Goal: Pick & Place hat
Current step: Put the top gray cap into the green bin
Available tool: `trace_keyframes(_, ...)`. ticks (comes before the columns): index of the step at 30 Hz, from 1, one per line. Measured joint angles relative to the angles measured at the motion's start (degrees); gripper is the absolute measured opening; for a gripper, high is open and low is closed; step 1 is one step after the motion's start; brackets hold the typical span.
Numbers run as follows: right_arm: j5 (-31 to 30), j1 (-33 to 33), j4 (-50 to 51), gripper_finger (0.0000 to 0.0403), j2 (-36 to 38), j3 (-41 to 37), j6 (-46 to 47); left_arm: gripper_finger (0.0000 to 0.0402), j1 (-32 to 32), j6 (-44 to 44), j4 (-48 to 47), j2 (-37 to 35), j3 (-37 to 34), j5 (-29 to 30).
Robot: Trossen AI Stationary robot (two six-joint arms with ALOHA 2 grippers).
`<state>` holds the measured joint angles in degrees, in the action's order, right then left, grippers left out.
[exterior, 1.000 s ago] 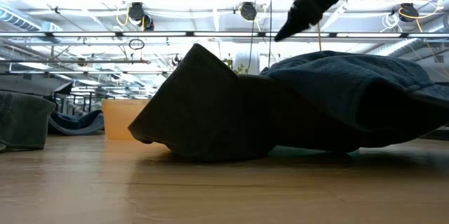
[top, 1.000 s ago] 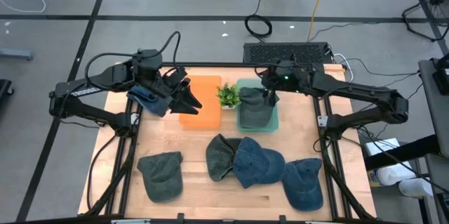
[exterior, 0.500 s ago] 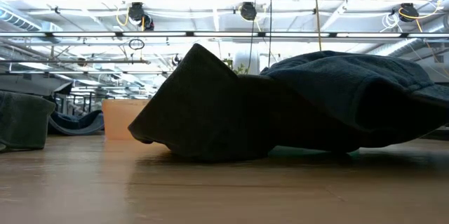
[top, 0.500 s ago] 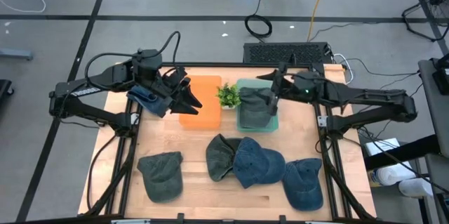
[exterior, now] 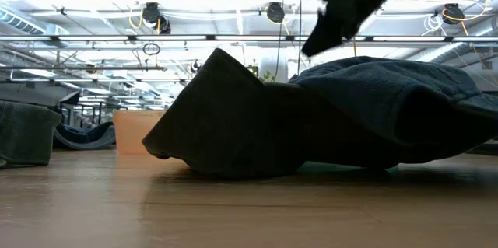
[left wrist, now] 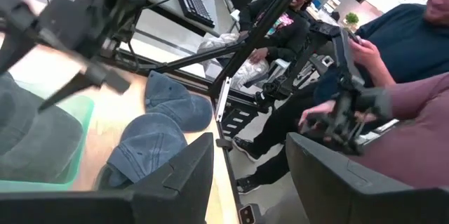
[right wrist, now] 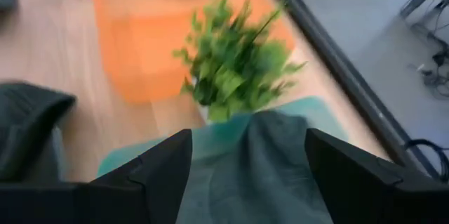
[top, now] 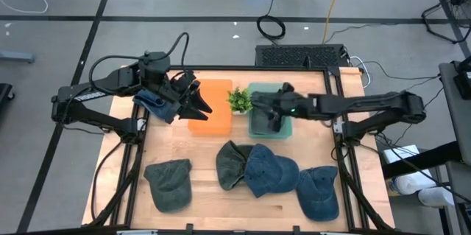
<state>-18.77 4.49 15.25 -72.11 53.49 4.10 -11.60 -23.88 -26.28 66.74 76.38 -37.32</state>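
A: Well, the right gripper (top: 271, 107) is seen low over the green tray (top: 287, 130), its fingers (right wrist: 165, 175) spread wide with nothing held between them.

B: And a grey-green hat (top: 266, 113) is lying in that tray, directly beneath the gripper, with the small green plant (top: 238, 100) just beside it. The plant is caught in the right wrist view too, between the orange tray (top: 210, 106) and the green one.

A: On the other side, the left gripper (top: 193, 101) is poised over the orange tray's near-left edge, jaws parted and empty. A blue hat (top: 156, 105) is draped under that arm's wrist.

B: Four more hats are spread along the front of the table (top: 199, 158): a grey-green hat (top: 168, 182) at the left, a dark green hat (top: 230, 163) overlapped by a blue hat (top: 269, 172), and another blue hat (top: 319, 192) at the right.
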Motion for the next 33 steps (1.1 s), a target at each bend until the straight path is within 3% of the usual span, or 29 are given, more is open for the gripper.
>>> trace_keyframes(5,1.4,0.0,-6.8,0.0267,-4.9,-3.2,4.9,0.0187,0.0,-0.3,0.1,0.0,0.0,0.0)
trace_keyframes(9,1.3,0.0,-7.2,0.0267,-7.6,-4.5,9.8,0.0186,0.0,-1.8,0.5,0.0,0.0,0.0)
trace_keyframes(17,8.2,0.0,-7.1,0.0267,-10.3,-6.1,18.9,0.0186,0.0,-2.3,0.4,0.0,0.0,-0.1)
trace_keyframes(22,8.0,-0.1,-6.7,0.0267,-10.0,-7.6,25.0,0.0187,0.0,-2.8,0.4,0.0,0.0,-0.1)
trace_keyframes(25,7.2,0.5,-7.0,0.0267,-10.1,-8.6,26.2,0.0186,0.0,-3.6,0.4,0.0,0.0,-0.1)
trace_keyframes(33,11.8,1.8,-9.9,0.0267,-9.9,-9.3,23.5,0.0187,0.0,-3.6,0.4,0.0,0.0,-0.2)
